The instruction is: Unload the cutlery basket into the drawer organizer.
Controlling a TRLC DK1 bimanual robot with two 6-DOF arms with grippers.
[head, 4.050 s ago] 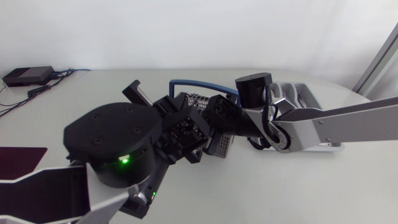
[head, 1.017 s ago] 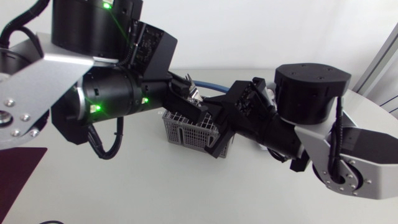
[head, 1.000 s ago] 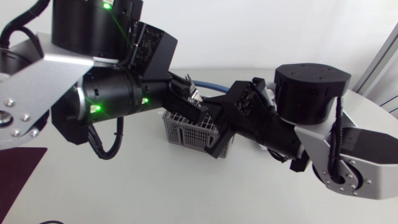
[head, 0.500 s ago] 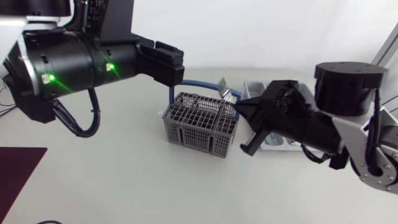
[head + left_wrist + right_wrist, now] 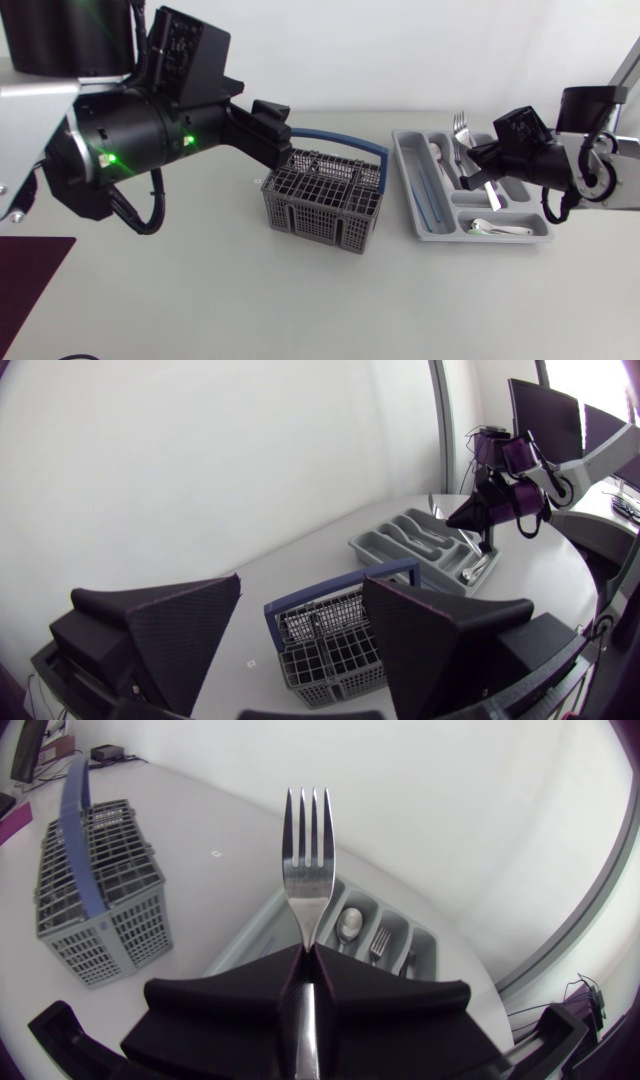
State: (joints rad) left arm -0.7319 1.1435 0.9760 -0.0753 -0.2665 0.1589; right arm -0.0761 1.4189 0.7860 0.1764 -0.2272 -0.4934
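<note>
Fork (image 5: 461,135): lifted clear of cutlery basket (image 5: 322,200), now clenched upright in right jaws, above drawer organizer (image 5: 408,172). Left jaws: released, withdrawn, basket ahead. Judged ready for lowering into a compartment.

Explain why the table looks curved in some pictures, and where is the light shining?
Left wrist view: fisheye lens bows the table edge. Right wrist view: same bulge; the fork glints in the right pincer. Head view: even, soft light, faint shadow beside the basket.
</note>
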